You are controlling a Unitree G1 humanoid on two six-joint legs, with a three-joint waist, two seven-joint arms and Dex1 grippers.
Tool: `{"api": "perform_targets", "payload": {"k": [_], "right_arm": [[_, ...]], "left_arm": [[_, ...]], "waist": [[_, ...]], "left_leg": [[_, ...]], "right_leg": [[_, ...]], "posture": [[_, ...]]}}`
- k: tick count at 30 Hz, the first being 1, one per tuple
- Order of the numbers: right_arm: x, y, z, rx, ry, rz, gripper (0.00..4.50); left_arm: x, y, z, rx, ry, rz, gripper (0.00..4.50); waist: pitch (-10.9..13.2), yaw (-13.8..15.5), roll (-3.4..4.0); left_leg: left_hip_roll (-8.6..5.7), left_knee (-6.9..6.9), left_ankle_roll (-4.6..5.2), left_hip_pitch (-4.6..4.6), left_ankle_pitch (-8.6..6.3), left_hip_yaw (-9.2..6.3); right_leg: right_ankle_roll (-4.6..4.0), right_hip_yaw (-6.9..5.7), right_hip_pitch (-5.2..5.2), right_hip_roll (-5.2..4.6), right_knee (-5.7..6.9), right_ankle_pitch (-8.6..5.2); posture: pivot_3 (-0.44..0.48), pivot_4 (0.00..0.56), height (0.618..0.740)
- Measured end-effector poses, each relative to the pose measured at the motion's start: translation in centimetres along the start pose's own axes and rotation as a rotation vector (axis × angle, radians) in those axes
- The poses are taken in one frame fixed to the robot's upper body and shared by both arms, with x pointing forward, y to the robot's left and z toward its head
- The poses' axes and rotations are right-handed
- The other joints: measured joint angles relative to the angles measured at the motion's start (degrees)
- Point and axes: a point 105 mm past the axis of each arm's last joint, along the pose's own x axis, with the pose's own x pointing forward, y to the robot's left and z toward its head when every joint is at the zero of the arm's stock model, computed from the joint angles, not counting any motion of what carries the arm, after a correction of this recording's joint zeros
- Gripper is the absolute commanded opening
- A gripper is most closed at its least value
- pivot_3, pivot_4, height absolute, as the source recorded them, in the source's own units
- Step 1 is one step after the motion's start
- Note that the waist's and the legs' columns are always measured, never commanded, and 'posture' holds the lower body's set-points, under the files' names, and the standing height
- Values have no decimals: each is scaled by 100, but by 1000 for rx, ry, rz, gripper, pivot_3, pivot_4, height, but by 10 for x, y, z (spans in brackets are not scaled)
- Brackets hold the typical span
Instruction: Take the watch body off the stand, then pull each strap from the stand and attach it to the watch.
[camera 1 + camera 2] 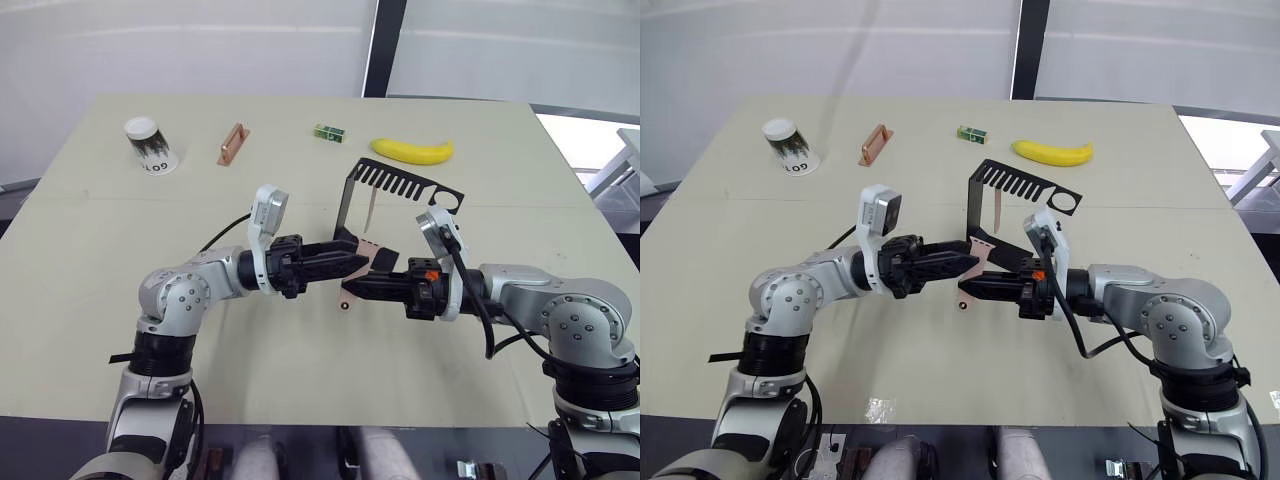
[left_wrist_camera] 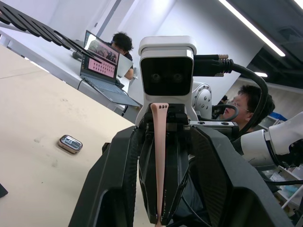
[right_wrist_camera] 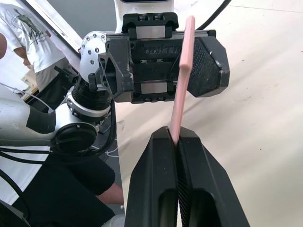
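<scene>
Salmon-pink strap (image 3: 183,71) is standing pinched at its lower end between the fingers of the right gripper (image 3: 175,135), which are pressing tight together on it. Its free, holed end is rising across the line between the two arms, so its long axis is running crosswise to both grippers rather than along them.

The left gripper (image 1: 350,262) is facing the right one tip to tip above the table (image 1: 300,380). Its black fingers are standing apart, one to each side of the band, and not gripping it.

The watch body (image 2: 71,144) is lying flat on the tabletop, off the stand (image 1: 400,183) and apart from both grippers. It is appearing in the left wrist view, but which arm is nearer to it cannot be told.

The second strap (image 1: 370,205) is hanging from the stand's comb-toothed arm, just beyond the meeting grippers.

The first band's joining is looking like the step in hand. That likely is calling for the held strap's end to be lined up with one edge of the case, so the gap between strap and watch body is what the next move is turning on.
</scene>
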Motion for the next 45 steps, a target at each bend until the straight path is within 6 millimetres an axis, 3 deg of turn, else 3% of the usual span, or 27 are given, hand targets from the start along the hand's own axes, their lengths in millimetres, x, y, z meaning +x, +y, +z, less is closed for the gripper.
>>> {"api": "perform_targets", "payload": {"k": [2,3,28,31,35,45], "right_arm": [[0,0,0,0,0,0,0],[0,0,0,0,0,0,0],[-1,1,1,7,-2,-2,0],[-1,1,1,6,-2,-2,0],[-1,1,1,6,-2,-2,0],[-1,1,1,6,-2,-3,0]], "left_arm": [[0,0,0,0,-3,-2,54],[0,0,0,0,-4,-2,15],[1,-1,0,-10,-12,-6,15],[1,0,0,-12,-13,-5,929],[3,1,-1,-15,-10,2,2912],[3,1,-1,-11,-15,9,2912]], "waist": [[0,-2,0],[0,-2,0],[0,-2,0],[0,0,0],[0,0,0],[0,-1,0]], "left_leg": [[0,0,0,0,0,0],[0,0,0,0,0,0],[0,-6,0,-2,0,0],[0,-7,0,-2,0,0],[0,-8,0,-3,0,0],[0,-10,0,-3,0,0]], "right_leg": [[0,0,0,0,0,0],[0,0,0,0,0,0],[0,0,0,0,-9,0],[0,0,0,0,-11,0],[1,-1,0,0,-12,0],[1,-1,0,0,-14,0]], "posture": [[0,150,740],[0,150,740],[0,150,740],[0,150,740],[0,150,740],[0,150,740]]}}
